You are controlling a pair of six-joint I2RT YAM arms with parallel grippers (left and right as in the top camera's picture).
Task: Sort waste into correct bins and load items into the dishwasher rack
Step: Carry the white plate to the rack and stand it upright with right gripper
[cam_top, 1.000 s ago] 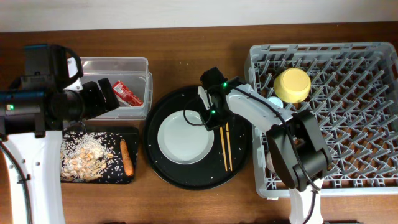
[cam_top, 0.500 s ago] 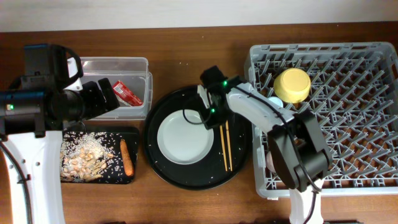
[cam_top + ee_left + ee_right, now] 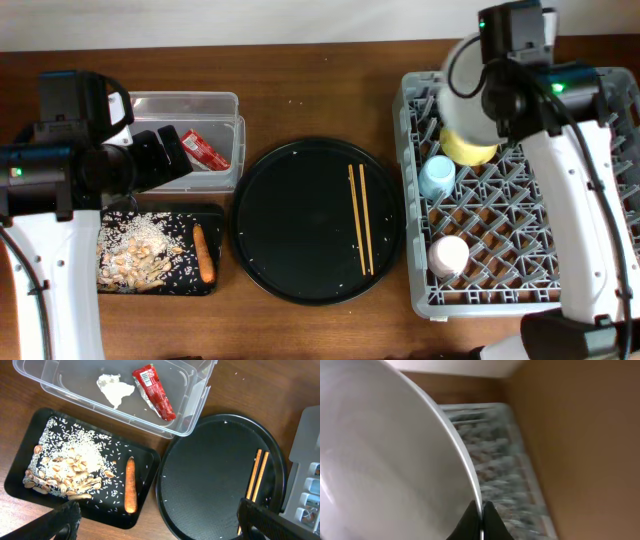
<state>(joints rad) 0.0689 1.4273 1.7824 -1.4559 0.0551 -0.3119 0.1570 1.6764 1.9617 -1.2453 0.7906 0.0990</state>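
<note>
Right gripper [image 3: 481, 519]: fingers pinched nearly together on the rim of the pale round plate [image 3: 385, 460], which is held tilted on edge.
Large square grey plastic dishwasher rack with pegs [image 3: 560, 200]: below the right gripper, which hangs over its far left corner. It is blurred in the wrist view.
Yellow bowl [image 3: 470, 148]: in the rack, just under the held plate.
Light blue cup [image 3: 437, 177], pink cup [image 3: 447, 255]: along the rack's left side, nearer the robot than the right gripper.
Left gripper [image 3: 160, 510]: fingers spread wide, holding nothing.
Clear plastic rectangular tub [image 3: 194, 402]: ahead of the left gripper, holding the red shiny snack wrapper [image 3: 154, 392] and crumpled white tissue [image 3: 115, 387].
Shallow black rectangular tray [image 3: 147, 465]: by the left gripper's left finger, carrying pale grainy food scraps [image 3: 70, 467] and the small orange carrot-like stick [image 3: 130, 491].
Wooden chopsticks [image 3: 255, 475]: side by side on the large round black tray [image 3: 210, 480], near the left gripper's right finger.
</note>
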